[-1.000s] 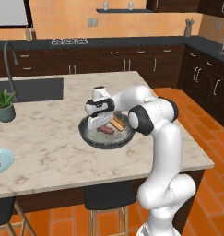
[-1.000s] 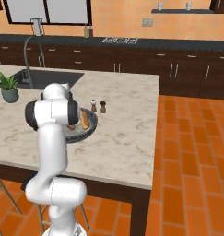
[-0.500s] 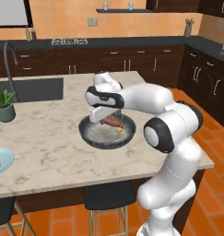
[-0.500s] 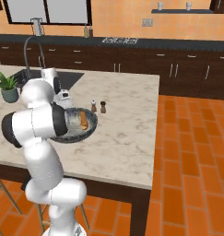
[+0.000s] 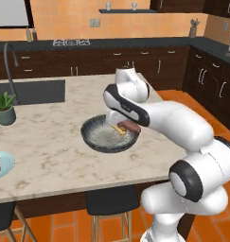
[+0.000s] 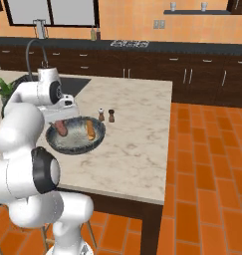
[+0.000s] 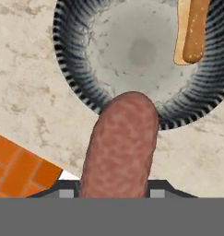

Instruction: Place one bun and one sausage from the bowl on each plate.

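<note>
**Sausage lifted over the bowl**

Since the earlier frame the arm had swung wide around its base, its elbow now out toward the bench edge, and the end effector (image 7: 114,193) had come up off the bowl (image 5: 95,137) with a sausage (image 7: 120,143) in it. The bowl had not moved on the bench (image 5: 50,151).

In the hand view the sausage stood up between the two finger tips (image 7: 66,192), reddish-brown and mottled, its far end reaching over the bowl's near rim. The end effector was pinching the sausage, one tip on each side of it. In the right base view the sausage (image 6: 61,128) hung at the bowl's left rim, just under the white hand. In the left base view it showed at the bowl's right rim, beside the arm's dark joint.

One bun (image 7: 191,32) lay inside the bowl, against the far right of its speckled grey floor in the hand view, a tan roll with a darker brown top. In the right base view the bun (image 6: 90,129) lay along the bowl's right half.

A pale blue plate (image 5: 2,164) sat on the bench well to the left of the bowl, at the picture's edge, with a dark sausage-like piece on it, cut off by the frame. A potted plant (image 5: 4,108) stood behind and left of the bowl, near the sink (image 5: 38,90). Two small shakers (image 6: 106,115) stood just behind the bowl's right side in the right base view. A corner of orange floor (image 7: 19,166) showed past the bench edge in the hand view.
</note>
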